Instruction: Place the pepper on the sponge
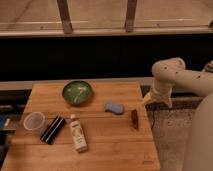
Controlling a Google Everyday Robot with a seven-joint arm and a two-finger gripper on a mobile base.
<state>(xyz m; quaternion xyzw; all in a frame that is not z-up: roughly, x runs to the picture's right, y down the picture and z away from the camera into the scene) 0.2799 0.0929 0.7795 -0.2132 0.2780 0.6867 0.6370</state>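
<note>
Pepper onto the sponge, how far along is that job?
Nothing done yet: the pepper lies on the table, beside the sponge but apart from it. In hand: the gripper, open and empty, hangs off the table edge nearest the pepper. Left: grasp, carry, place.

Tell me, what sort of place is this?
Likely a robot test space, perhaps an office: a wooden table with a green bowl, sponge and pepper, the gripper hovering beside its right edge.
</note>
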